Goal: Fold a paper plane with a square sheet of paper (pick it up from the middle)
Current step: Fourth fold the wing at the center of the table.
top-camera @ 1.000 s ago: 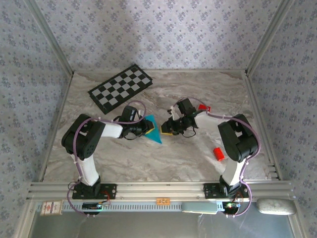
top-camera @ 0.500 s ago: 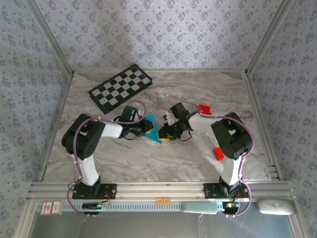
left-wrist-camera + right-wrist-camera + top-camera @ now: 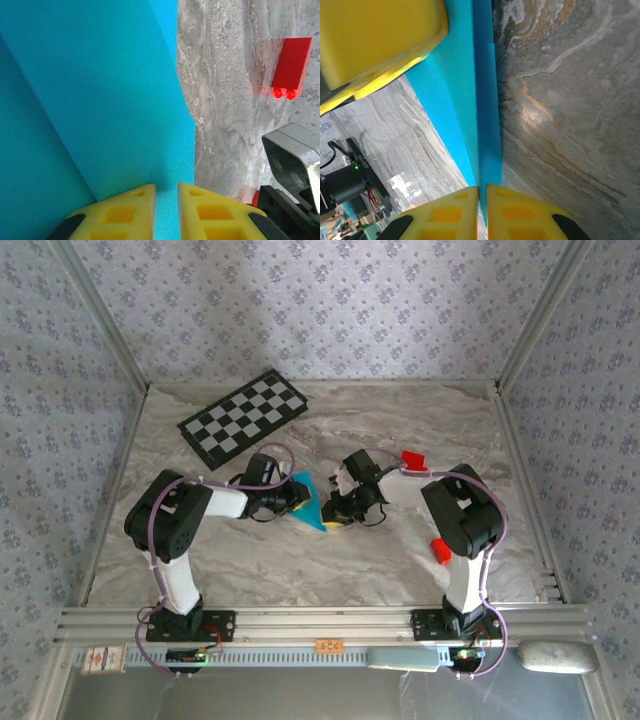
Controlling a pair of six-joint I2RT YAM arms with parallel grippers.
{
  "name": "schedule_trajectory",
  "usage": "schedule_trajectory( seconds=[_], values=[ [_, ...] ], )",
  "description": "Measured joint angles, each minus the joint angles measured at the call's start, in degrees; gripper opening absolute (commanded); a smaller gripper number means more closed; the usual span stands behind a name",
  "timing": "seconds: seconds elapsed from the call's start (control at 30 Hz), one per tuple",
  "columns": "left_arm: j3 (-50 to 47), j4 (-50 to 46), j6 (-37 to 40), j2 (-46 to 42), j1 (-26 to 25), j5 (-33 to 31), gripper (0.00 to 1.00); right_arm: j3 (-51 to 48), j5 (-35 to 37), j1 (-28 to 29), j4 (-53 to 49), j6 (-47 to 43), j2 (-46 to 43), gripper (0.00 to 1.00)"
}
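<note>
While the left gripper [image 3: 166, 189] rests slightly open on its broad face and the right gripper [image 3: 482, 189] pinches its folded edge, the thin bright cyan sheet of paper [image 3: 310, 502], folded into a triangle, sits between them. Its long axis and sharp tip point toward the arm bases.

One paper [image 3: 310, 505], two red blocks [image 3: 414, 459] [image 3: 438, 551], one checkerboard [image 3: 245, 417].

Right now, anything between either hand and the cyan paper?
Nothing visible does. The left hand is part open over the cyan paper, and the right hand pinches its folded edge. A red block lies apart, off to the side.
</note>
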Motion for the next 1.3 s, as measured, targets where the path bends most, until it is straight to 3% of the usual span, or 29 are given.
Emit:
schedule_trajectory(
  seconds=[0.3,0.53,0.83,1.3],
  values=[
    [0.0,0.0,0.0,0.0,0.0,0.0,0.19,0.0,2.8,-0.4,-2.1,-0.1,-2.0,0.27],
    [0.2,-0.4,0.0,0.0,0.0,0.0,0.19,0.0,5.4,-0.2,-1.5,-0.5,-8.4,0.20],
    [0.9,-1.7,0.0,0.0,-0.3,-0.3,0.19,1.1,3.6,2.2,0.3,0.2,-3.3,0.14],
    [1.2,-2.6,0.0,0.1,-0.3,-0.4,0.19,2.6,2.9,2.2,-0.2,0.2,-0.3,0.13]
  ],
)
